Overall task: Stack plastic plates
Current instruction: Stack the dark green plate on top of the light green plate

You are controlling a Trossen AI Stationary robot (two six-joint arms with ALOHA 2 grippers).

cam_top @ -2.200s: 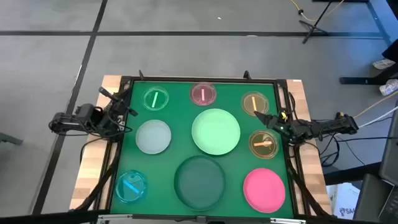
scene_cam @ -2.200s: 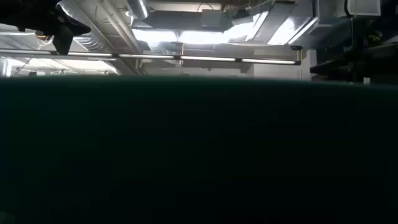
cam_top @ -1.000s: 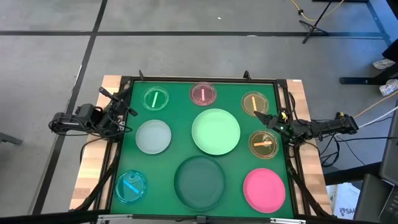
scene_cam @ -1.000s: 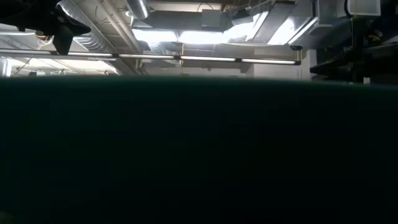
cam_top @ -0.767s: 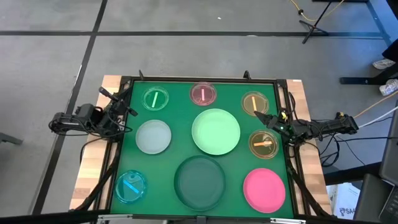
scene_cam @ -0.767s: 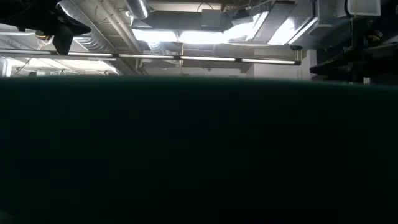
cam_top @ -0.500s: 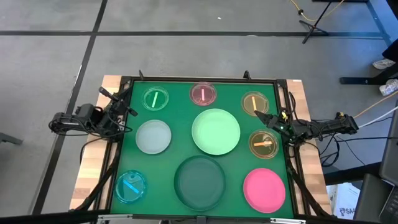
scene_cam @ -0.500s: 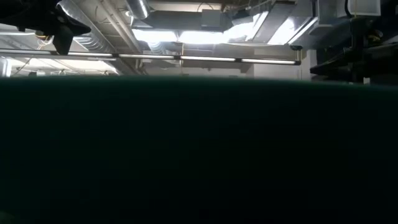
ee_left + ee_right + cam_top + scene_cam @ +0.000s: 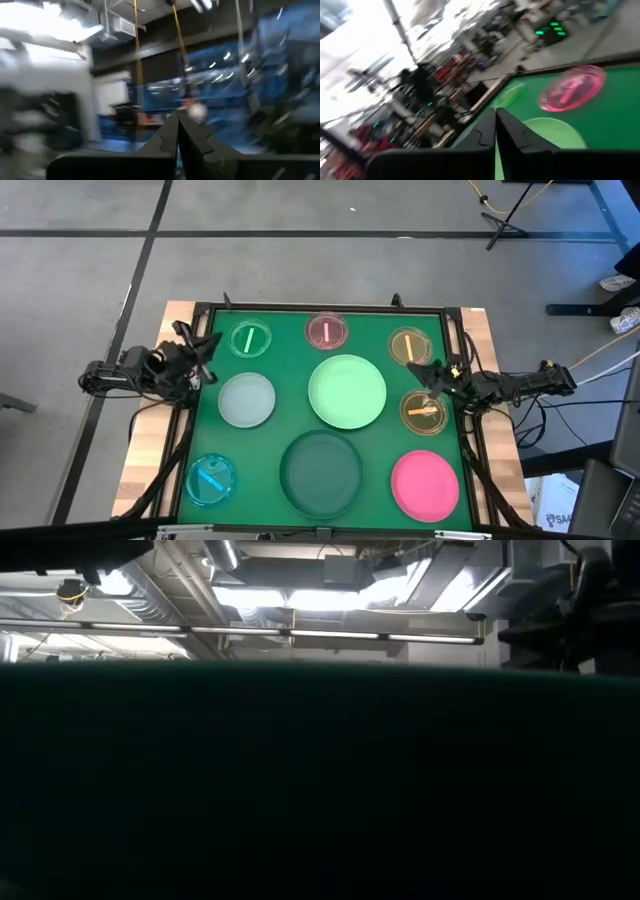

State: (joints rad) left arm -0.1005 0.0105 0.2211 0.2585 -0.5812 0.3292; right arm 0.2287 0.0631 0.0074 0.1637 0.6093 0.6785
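Plates spread singly over the green mat (image 9: 290,405), none stacked.

Left gripper (image 9: 205,350) at the mat's left edge, fingers pressed together, empty, beside the grey-green plate (image 9: 246,399). Right gripper (image 9: 430,370) likewise closed and empty, between two amber plates (image 9: 408,345) (image 9: 424,411). Light green plate (image 9: 347,391) central; dark green plate (image 9: 321,473) and pink plate (image 9: 425,484) along the near edge.

The high view looks straight down on the whole worktop (image 9: 190,315). The low view sits level, mostly blocked by a dark edge, ceiling lights (image 9: 300,598) above. The left wrist view faces the room. The right wrist view shares the light green plate (image 9: 571,88) (image 9: 327,331) with the high view
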